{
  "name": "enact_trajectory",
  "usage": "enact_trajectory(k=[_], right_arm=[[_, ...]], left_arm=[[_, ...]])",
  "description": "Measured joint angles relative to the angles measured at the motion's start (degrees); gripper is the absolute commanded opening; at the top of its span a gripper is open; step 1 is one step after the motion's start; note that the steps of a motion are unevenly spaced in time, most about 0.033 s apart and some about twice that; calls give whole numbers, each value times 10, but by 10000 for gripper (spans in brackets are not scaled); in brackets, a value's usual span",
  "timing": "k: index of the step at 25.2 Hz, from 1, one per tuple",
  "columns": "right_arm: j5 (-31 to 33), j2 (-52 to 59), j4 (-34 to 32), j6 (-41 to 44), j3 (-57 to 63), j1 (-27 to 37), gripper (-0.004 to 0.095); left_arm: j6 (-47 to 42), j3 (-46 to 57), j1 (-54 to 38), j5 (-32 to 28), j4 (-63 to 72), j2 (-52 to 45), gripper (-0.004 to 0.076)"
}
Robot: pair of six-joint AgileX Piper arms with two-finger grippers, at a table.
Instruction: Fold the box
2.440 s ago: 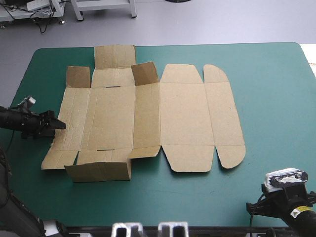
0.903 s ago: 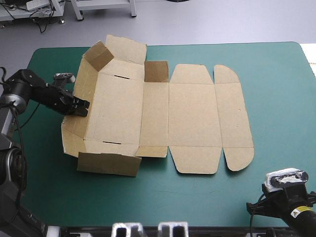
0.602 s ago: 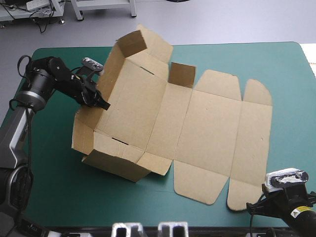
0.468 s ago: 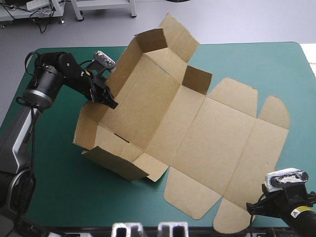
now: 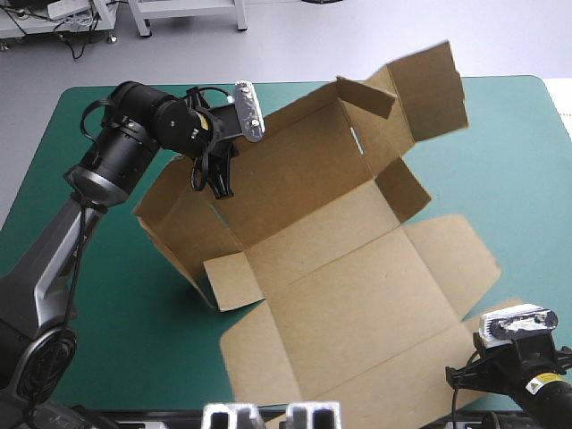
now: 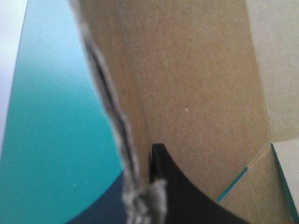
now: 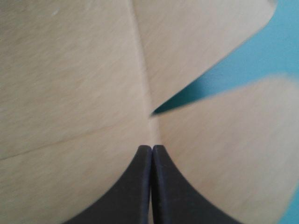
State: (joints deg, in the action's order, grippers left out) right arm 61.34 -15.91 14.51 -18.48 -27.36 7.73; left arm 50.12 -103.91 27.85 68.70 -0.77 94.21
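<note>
Left wrist view: left gripper (image 6: 140, 156) probably pinches blurred box (image 6: 201, 84) edge.

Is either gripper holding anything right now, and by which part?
The left gripper is shut on the brown cardboard box, pinching the edge of a raised wall. The right gripper is shut and holds nothing.

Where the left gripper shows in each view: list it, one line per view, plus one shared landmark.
High view: the left gripper, left of centre, clamped on a raised wall of the box.
Left wrist view: its own fingers, the wall's cut edge pinched between them.
Right wrist view: not in it; only the right gripper, shut, with board ahead.
Shared landmark: the box, brown board in all three.
</note>
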Motion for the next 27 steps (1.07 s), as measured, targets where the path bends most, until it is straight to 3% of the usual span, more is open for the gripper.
enact_trajectory(k=[6,19,27], right_arm=[[0,0,3,0,0,0,-24],[0,0,3,0,0,0,-24],[19,0,29,1,-35,0,-23]], left_arm=[[23,0,60,-47,-108,0,-10],[-4,13,110,-141,-132,0,-10],[-183,121,140,-199,-321,-8,-10]])
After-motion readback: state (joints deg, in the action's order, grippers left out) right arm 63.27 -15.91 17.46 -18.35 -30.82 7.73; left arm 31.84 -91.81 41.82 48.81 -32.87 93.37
